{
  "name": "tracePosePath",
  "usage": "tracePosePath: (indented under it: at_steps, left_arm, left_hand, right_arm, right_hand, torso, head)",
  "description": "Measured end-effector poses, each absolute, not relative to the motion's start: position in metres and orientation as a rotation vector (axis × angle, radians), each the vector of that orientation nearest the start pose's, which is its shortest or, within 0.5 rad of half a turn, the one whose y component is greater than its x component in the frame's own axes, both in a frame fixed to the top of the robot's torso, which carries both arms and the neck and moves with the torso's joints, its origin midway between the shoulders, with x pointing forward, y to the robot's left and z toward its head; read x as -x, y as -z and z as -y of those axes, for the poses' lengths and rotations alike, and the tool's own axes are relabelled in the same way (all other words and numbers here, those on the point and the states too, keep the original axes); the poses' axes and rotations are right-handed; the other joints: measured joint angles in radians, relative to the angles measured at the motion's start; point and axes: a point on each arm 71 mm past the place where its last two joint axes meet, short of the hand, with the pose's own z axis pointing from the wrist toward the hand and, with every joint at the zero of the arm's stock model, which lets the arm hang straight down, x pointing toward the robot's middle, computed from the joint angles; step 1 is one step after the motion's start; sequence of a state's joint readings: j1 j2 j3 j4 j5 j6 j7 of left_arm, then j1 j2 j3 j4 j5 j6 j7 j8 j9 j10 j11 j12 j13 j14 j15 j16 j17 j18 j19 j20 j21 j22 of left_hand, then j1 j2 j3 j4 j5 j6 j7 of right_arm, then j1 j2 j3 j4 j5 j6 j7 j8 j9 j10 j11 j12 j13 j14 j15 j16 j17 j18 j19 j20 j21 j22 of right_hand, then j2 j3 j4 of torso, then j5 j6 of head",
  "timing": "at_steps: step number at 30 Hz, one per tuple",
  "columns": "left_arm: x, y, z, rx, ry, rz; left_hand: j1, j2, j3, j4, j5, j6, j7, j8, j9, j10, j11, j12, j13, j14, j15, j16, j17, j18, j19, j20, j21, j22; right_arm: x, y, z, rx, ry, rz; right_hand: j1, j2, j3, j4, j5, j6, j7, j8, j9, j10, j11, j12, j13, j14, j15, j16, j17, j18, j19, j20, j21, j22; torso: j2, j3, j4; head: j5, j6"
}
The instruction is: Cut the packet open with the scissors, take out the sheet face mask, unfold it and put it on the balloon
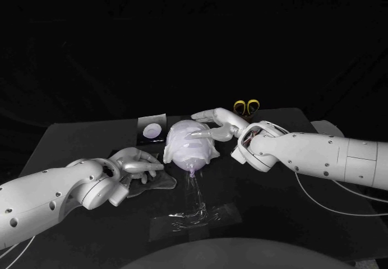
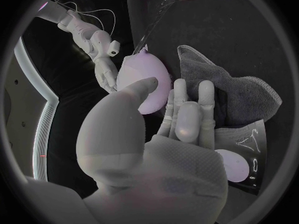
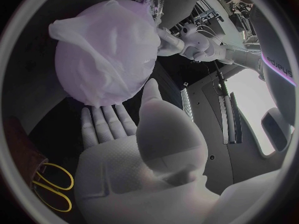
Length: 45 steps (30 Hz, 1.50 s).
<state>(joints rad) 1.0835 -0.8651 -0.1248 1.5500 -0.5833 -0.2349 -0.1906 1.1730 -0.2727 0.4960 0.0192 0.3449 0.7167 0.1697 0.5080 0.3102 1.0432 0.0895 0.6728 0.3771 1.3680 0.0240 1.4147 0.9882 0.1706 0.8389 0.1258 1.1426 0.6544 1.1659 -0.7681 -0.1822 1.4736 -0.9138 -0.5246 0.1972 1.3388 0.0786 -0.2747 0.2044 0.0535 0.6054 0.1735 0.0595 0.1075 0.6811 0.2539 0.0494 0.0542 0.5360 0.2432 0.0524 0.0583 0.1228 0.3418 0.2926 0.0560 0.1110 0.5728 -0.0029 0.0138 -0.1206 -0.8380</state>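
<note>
Pale lilac round balloon (image 1: pixel 188 150), white sheet face mask (image 3: pixel 102 55) draped over it, touching right hand (image 1: pixel 217 124) fingers, released and spread. Left hand (image 1: pixel 135 162) fingers released, beside balloon; grey cloth (image 2: pixel 246 94) just beyond them.

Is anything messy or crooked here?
Yes. The sheet mask lies wrinkled on the balloon, with one flap sticking out past its side instead of lying flat. In front of the balloon, a clear film sits crumpled on the table.
</note>
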Motion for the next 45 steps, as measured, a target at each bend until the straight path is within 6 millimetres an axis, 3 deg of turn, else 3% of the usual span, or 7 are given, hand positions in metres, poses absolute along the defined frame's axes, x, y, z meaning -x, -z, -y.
tracePosePath:
  at_steps: [16, 20, 26, 28, 36, 39, 45]
  left_arm:
    - [-0.436, 0.279, -0.230, 0.813, 0.884, -2.139]
    - [-0.440, 0.270, -0.236, 0.812, 0.901, -2.100]
    - [-0.452, 0.250, -0.239, 0.795, 0.950, -2.024]
    - [-0.457, 0.242, -0.240, 0.788, 0.968, -1.997]
    - [-0.471, 0.224, -0.233, 0.753, 1.051, -1.903]
    - [-0.474, 0.220, -0.224, 0.717, 1.097, -1.862]
    - [-0.479, 0.211, -0.203, 0.591, 1.185, -1.742]
  left_hand:
    - [0.169, 0.087, -0.378, 0.126, -0.103, -0.099, 0.007, 0.073, -0.026, -0.176, 0.046, 0.003, -0.081, -0.231, 0.043, -0.127, -0.404, 0.000, -0.043, 0.043, -0.087, -0.050]
    - [0.199, 0.104, -0.424, 0.156, -0.125, -0.099, 0.007, 0.093, -0.031, -0.203, 0.052, 0.010, -0.095, -0.278, 0.049, -0.148, -0.470, 0.000, -0.052, 0.052, -0.103, -0.060]
    - [0.248, 0.124, -0.459, 0.191, -0.127, -0.094, 0.004, 0.112, -0.047, -0.250, 0.061, 0.016, -0.123, -0.356, 0.060, -0.215, -0.533, -0.001, -0.080, 0.066, -0.158, -0.091]
    - [0.272, 0.137, -0.455, 0.194, -0.127, -0.076, 0.007, 0.121, -0.054, -0.253, 0.064, 0.024, -0.134, -0.369, 0.060, -0.240, -0.551, -0.001, -0.084, 0.069, -0.180, -0.106]
    - [0.330, 0.142, -0.422, 0.218, -0.127, -0.052, 0.014, 0.118, -0.088, -0.248, 0.059, 0.024, -0.176, -0.418, 0.062, -0.340, -0.614, -0.001, -0.110, 0.080, -0.263, -0.157]
    - [0.341, 0.132, -0.410, 0.231, -0.127, -0.052, 0.014, 0.103, -0.108, -0.277, 0.080, -0.007, -0.212, -0.541, 0.089, -0.462, -0.669, -0.002, -0.201, 0.111, -0.380, -0.221]
    - [0.376, 0.124, -0.439, 0.263, -0.140, -0.029, 0.013, 0.009, -0.169, -0.268, 0.115, -0.194, -0.310, -0.676, 0.149, -0.815, -0.811, -0.064, -0.339, 0.163, -0.701, -0.411]
  right_arm:
    - [-0.451, 0.227, 0.197, -0.371, -1.122, -1.592]
    - [-0.451, 0.224, 0.205, -0.407, -1.128, -1.566]
    - [-0.453, 0.219, 0.228, -0.508, -1.108, -1.513]
    - [-0.453, 0.217, 0.237, -0.542, -1.098, -1.499]
    - [-0.449, 0.215, 0.262, -0.647, -1.069, -1.486]
    - [-0.447, 0.217, 0.264, -0.667, -1.060, -1.504]
    - [-0.444, 0.225, 0.264, -0.697, -1.024, -1.576]
  right_hand:
    - [-0.023, -0.087, 0.021, 0.090, -0.002, -0.006, 0.001, 0.000, -0.002, -0.027, 0.001, 0.004, 0.000, -0.104, 0.009, -0.004, -0.012, -0.015, -0.071, -0.001, -0.013, -0.026]
    - [-0.023, -0.086, 0.043, 0.085, -0.002, 0.015, 0.001, 0.007, 0.003, -0.014, 0.008, 0.004, 0.000, -0.101, 0.010, -0.004, -0.011, -0.015, -0.071, -0.001, -0.013, -0.027]
    - [0.059, -0.011, 0.081, 0.054, -0.002, 0.141, 0.018, 0.045, 0.030, 0.100, -0.008, 0.020, 0.009, 0.077, -0.009, 0.036, 0.016, -0.015, -0.009, 0.000, 0.003, -0.009]
    - [0.100, 0.021, 0.101, 0.035, -0.002, 0.205, 0.028, 0.064, 0.042, 0.194, -0.024, 0.040, 0.016, 0.261, -0.033, 0.094, 0.046, 0.011, 0.157, -0.001, 0.057, 0.035]
    - [0.207, 0.075, 0.160, -0.024, -0.002, 0.311, 0.054, 0.106, 0.059, 0.354, -0.075, 0.077, 0.017, 0.477, -0.099, 0.193, 0.088, 0.055, 0.425, -0.022, 0.170, 0.088]
    - [0.224, 0.072, 0.175, -0.031, -0.002, 0.334, 0.037, 0.112, 0.059, 0.415, -0.100, 0.077, 0.016, 0.553, -0.129, 0.226, 0.109, 0.055, 0.490, -0.049, 0.202, 0.095]
    - [0.232, 0.045, 0.181, -0.015, 0.001, 0.360, 0.012, 0.118, 0.059, 0.534, -0.141, 0.091, 0.025, 0.696, -0.179, 0.306, 0.166, 0.055, 0.608, -0.102, 0.263, 0.112]
  torso:
    - [-0.001, -0.0001, -0.0006]
    - [-0.001, 0.0000, -0.0005]
    - [-0.001, -0.0005, 0.0001]
    - [0.000, -0.0005, 0.0000]
    - [0.000, -0.0005, -0.0017]
    - [0.000, 0.0002, -0.0017]
    - [0.000, 0.0014, -0.0012]
  head:
    - [0.007, 0.015]
    - [0.006, 0.018]
    - [0.004, 0.023]
    - [0.003, 0.023]
    - [-0.008, 0.028]
    - [-0.012, 0.029]
    - [-0.018, 0.035]
